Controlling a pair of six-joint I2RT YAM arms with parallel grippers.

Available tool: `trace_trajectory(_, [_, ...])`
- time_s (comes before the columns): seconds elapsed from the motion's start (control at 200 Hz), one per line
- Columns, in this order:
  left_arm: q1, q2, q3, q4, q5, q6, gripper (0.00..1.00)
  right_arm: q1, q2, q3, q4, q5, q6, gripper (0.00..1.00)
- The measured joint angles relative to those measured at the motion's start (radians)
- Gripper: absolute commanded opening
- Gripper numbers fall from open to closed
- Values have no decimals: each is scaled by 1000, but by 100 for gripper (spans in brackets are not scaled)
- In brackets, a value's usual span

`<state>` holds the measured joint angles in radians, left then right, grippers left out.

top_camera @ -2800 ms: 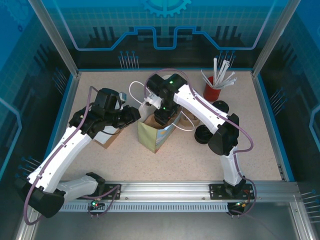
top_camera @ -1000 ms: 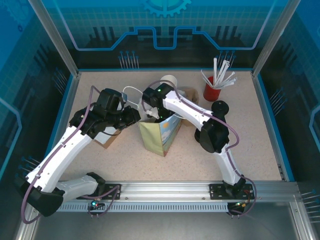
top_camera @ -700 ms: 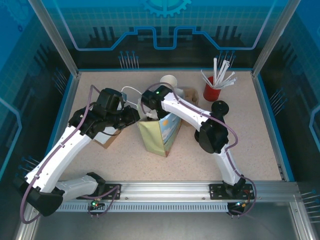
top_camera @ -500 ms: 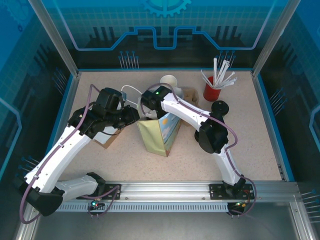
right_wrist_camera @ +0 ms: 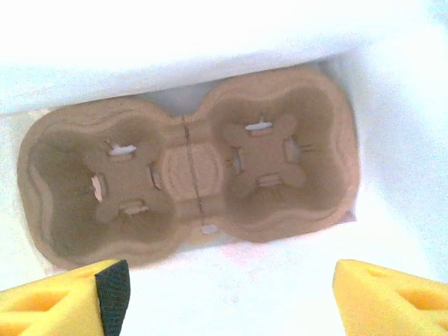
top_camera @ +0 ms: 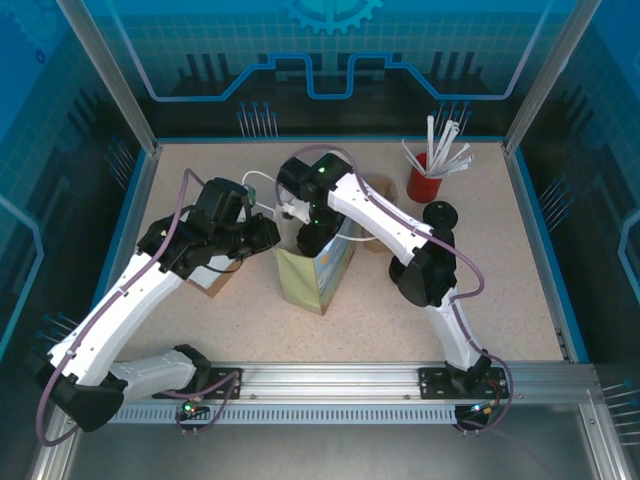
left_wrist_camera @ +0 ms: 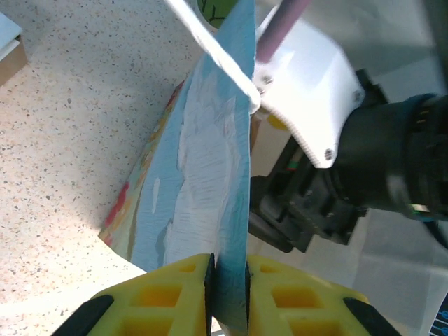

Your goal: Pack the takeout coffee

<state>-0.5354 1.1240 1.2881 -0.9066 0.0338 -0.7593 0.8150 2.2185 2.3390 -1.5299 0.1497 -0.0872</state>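
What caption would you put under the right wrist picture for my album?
Open right gripper looks down into the paper bag at an empty two-cup cardboard carrier on its floor.

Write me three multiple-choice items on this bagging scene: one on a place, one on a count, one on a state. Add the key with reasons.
1. Where does the cup carrier lie?
A. Leaning against the bag's outside
B. Flat at the bottom of the paper bag
C. Hanging over the bag's rim

2. How many cup wells does the carrier have?
A. One
B. Four
C. Two

3. How do the left fingers stand?
A. Shut on the bag's wall
B. Wide apart, touching nothing
C. Shut on the carrier

Key:
1 B: the right wrist view looks down between the bag's pale walls onto the carrier lying flat.
2 C: two round wells sit side by side, both empty.
3 A: in the left wrist view the two yellow fingers pinch the blue paper wall between them.
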Motion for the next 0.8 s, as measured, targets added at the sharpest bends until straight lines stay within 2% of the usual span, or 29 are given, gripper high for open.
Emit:
trace_trajectory(0.275, [-19,0,0,-26,-31,2,19,-44,-8,162,-16,-84,62,79])
trace_trajectory(0.45, [-22,-3,0,-27,-35,1,21,-101,-88,188,4,-159,106,78])
trace_trajectory(0.625, [-23,-3,0,-24,-34,-1,38,-164,-232,156,80,-242,147,78])
trace_trajectory(0.715, [-23,-3,0,-24,-37,6,56,-189,-319,112,129,-280,168,78])
trace_trajectory(0.8, [-24,-7,0,-24,-44,1,65,-210,-392,68,176,-307,185,79])
